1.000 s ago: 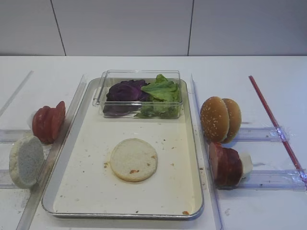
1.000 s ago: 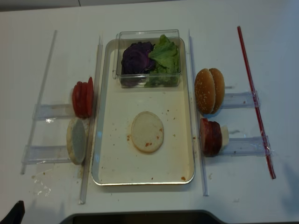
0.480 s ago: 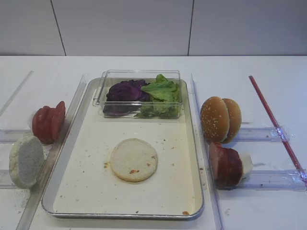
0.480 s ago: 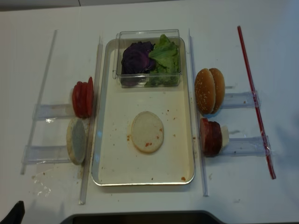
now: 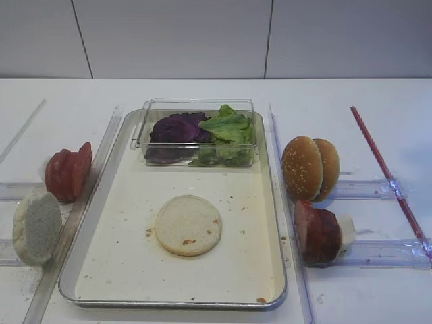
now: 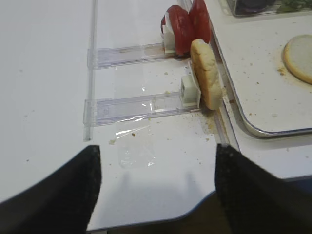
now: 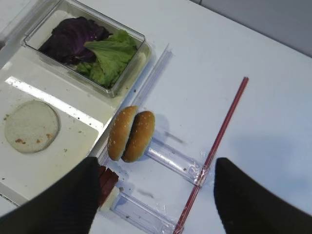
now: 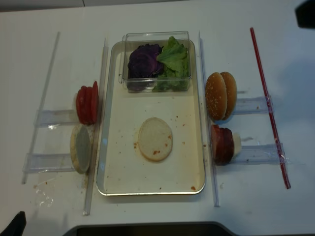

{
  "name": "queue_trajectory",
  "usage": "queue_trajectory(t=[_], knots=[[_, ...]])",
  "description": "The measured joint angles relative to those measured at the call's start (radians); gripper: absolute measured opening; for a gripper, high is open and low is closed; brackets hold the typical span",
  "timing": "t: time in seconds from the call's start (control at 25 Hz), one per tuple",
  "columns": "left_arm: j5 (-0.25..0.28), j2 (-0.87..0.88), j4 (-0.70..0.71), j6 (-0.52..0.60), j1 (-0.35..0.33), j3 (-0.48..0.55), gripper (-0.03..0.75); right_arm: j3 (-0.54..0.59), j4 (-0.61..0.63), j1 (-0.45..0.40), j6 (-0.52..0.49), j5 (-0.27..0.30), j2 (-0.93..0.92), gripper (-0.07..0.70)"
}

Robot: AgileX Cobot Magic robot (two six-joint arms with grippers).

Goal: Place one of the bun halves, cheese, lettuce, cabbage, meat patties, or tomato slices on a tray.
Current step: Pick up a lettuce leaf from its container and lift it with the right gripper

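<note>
Tray (image 5: 270, 202) sits mid-bench. One pale flat bun half (image 5: 188, 225) lies on its floor, nearer the front rim. Clear box (image 5: 196, 131) at the tray's back edge holds cabbage (image 5: 175, 128) and lettuce (image 5: 226, 131).

Off the tray, on clear racks: tomato slices (image 5: 67, 173) by its left rim, sesame bun halves (image 5: 309, 167) and meat patties (image 5: 317, 231) by its right rim.

Right gripper (image 7: 153, 195): jaws spread, empty, high above the buns. Left gripper (image 6: 156, 185): jaws apart, holding nothing, near the bench's front left.

Judgement: base layer placed; next item not yet picked.
</note>
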Motion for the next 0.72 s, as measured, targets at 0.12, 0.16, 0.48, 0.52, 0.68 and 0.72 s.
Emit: queue_trajectory(t=[0.12, 0.16, 0.48, 0.52, 0.68, 0.72], knots=[[0.000, 0.000, 0.000, 0.000, 0.000, 0.000, 0.453, -0.089, -0.004, 0.050, -0.016, 0.000, 0.096, 0.511], [0.000, 0.000, 0.000, 0.000, 0.000, 0.000, 0.453, -0.113, -0.009, 0.068, -0.018, 0.000, 0.130, 0.511], [0.000, 0.000, 0.000, 0.000, 0.000, 0.000, 0.453, -0.302, -0.011, 0.155, -0.073, 0.000, 0.381, 0.511], [0.000, 0.000, 0.000, 0.000, 0.000, 0.000, 0.453, -0.324, -0.007, 0.160, -0.088, 0.000, 0.413, 0.510], [0.000, 0.000, 0.013, -0.012, 0.000, 0.000, 0.453, -0.399, 0.028, 0.166, -0.142, 0.000, 0.521, 0.493], [0.000, 0.000, 0.018, -0.019, 0.000, 0.000, 0.453, -0.413, 0.037, 0.166, -0.154, 0.000, 0.546, 0.489]])
